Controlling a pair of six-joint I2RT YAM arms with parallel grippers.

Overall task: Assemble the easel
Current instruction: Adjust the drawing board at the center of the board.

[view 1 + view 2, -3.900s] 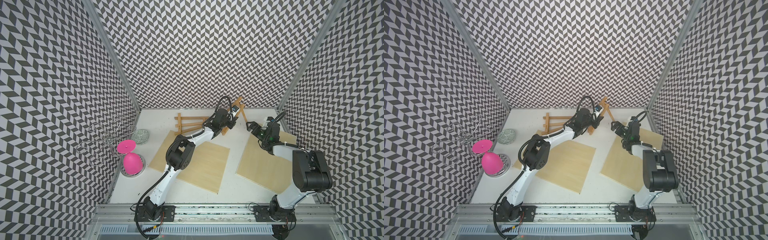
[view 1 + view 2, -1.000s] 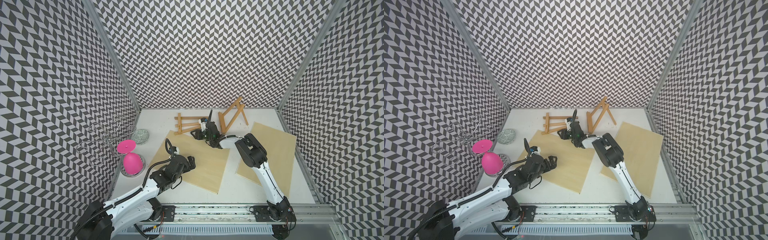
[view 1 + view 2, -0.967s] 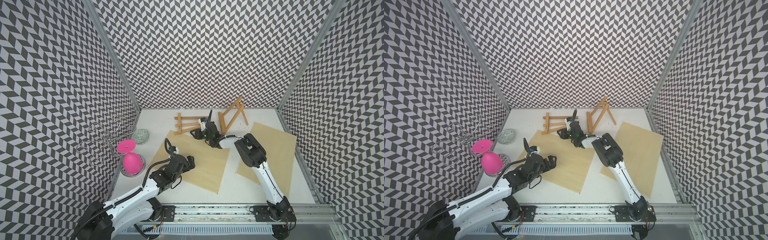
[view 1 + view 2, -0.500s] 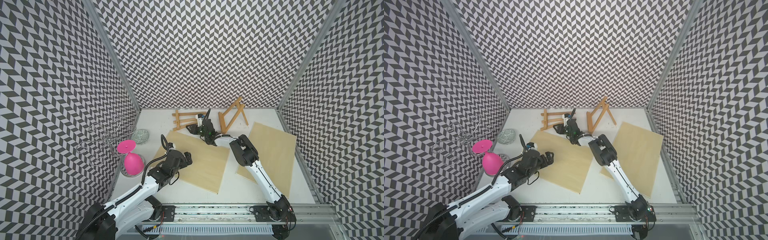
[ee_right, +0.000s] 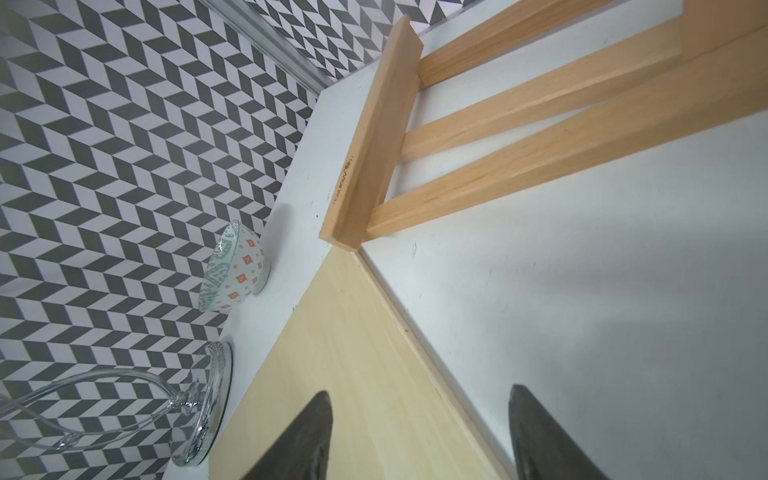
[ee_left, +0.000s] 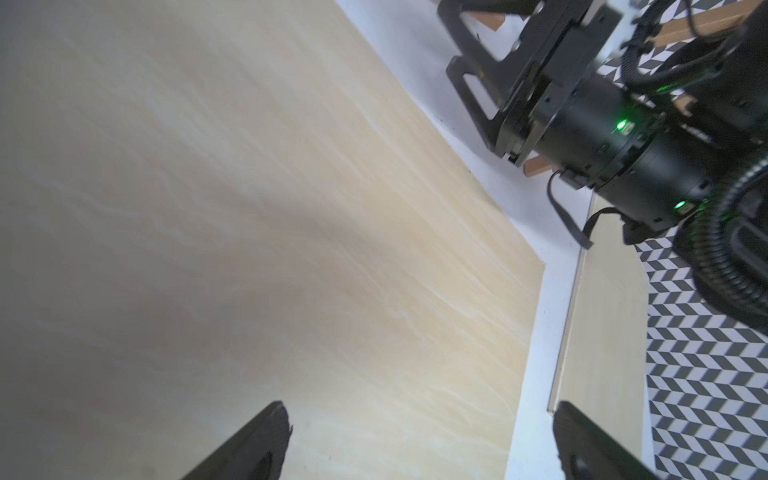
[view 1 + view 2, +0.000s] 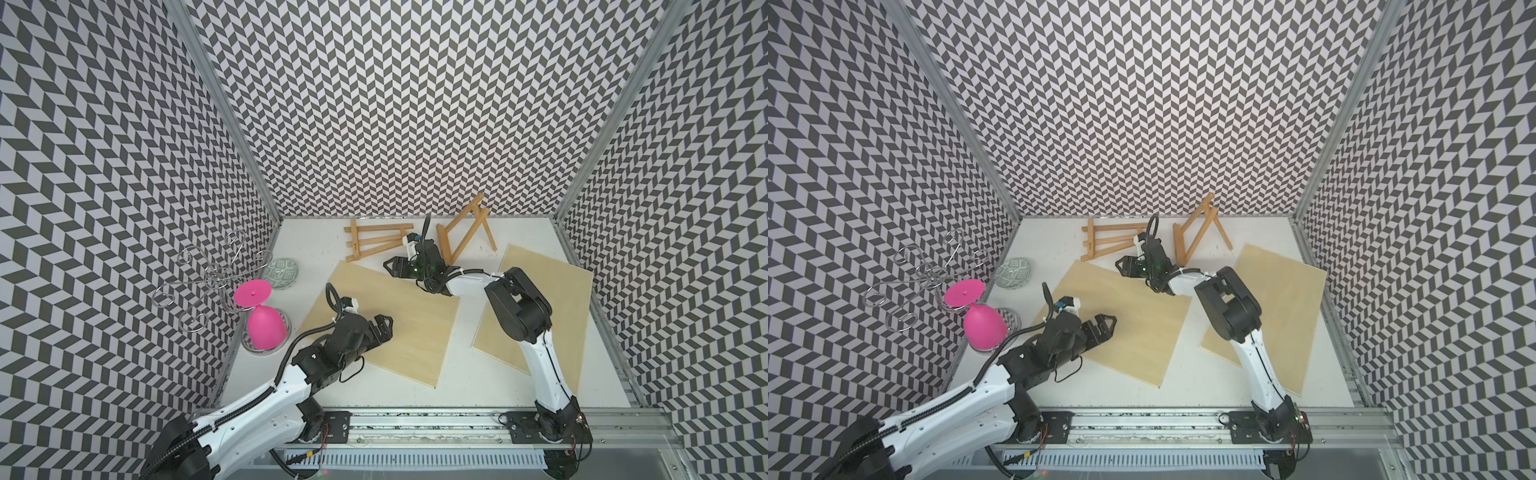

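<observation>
At far centre: flat easel frame [image 7: 376,251], long axis left-right, just beyond right gripper [image 7: 392,267], jaws spread, empty; left gripper [image 7: 384,325], spread, farther off.

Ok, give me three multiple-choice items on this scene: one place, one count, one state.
1. The left gripper is over: A the centre board; B the bowl; C the upright easel.
2. Flat wooden boards lying here: A one; B two; C four.
3. The right gripper is: A shut on an easel leg; B open and empty; C shut on the bowl.
1 A: the left wrist view shows board under its fingers. 2 B: the centre one and the right board. 3 B: the right wrist view shows its fingers apart, nothing between.
</observation>
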